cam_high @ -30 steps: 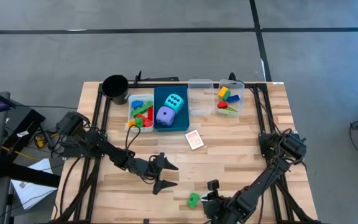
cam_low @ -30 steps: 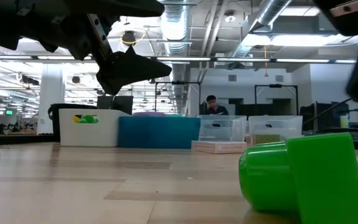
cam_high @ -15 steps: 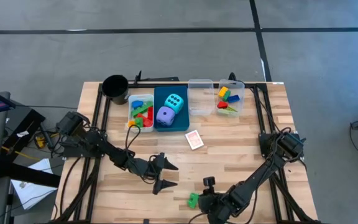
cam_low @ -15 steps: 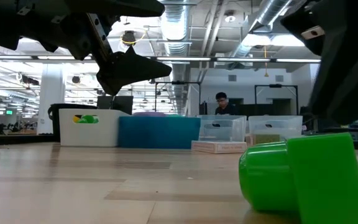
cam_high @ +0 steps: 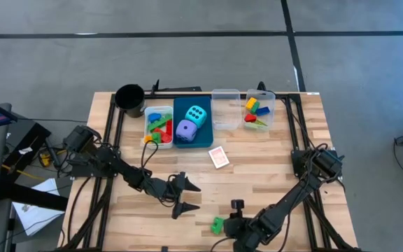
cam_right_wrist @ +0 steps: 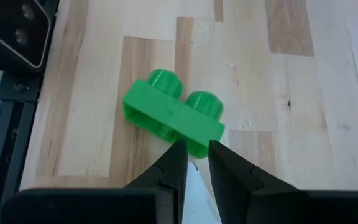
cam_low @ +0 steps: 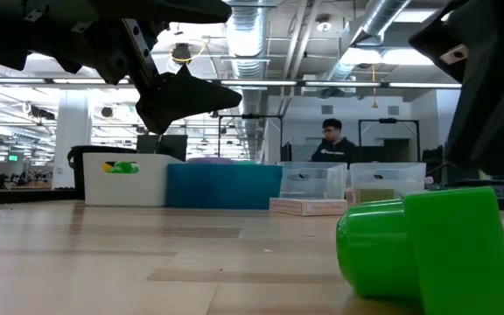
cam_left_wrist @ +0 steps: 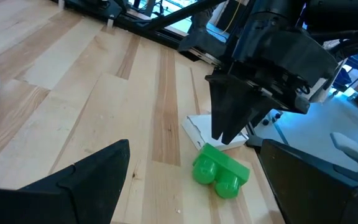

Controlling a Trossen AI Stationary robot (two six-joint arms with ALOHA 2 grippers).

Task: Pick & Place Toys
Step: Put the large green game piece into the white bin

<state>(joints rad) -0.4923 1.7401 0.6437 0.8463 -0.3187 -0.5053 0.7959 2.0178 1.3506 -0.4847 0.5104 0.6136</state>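
A green two-stud brick (cam_high: 217, 225) (cam_right_wrist: 173, 115) lies on its side on the wood near the table's front edge. Beside it a small white card (cam_left_wrist: 194, 127) lies flat. My right gripper (cam_high: 232, 222) (cam_right_wrist: 196, 155) points steeply down just right of the brick, over the card. Its fingers are shut to a narrow slit and hold nothing. My left gripper (cam_high: 198, 197) (cam_left_wrist: 188, 193) hovers open above the table, left of and behind the brick, facing it. My right gripper has its fingertips (cam_left_wrist: 224, 138) in the air a little above the white card, right beside the green brick's edge. They come from above, slanting. Whether they touch the brick I cannot tell.
Along the far side stand a black cup (cam_high: 129, 98), a white bin of bricks (cam_high: 158, 124), a blue bin (cam_high: 192, 122) with two dice, and two clear bins (cam_high: 225, 108) (cam_high: 259, 110). A red-backed card pack (cam_high: 219, 157) lies mid-table. A person moves in the room behind.
My right gripper has rolled about its own axis and swung slightly toward the table's left, closer to the green brick, then held still. Its finger gap looks unchanged. The brick has not moved.
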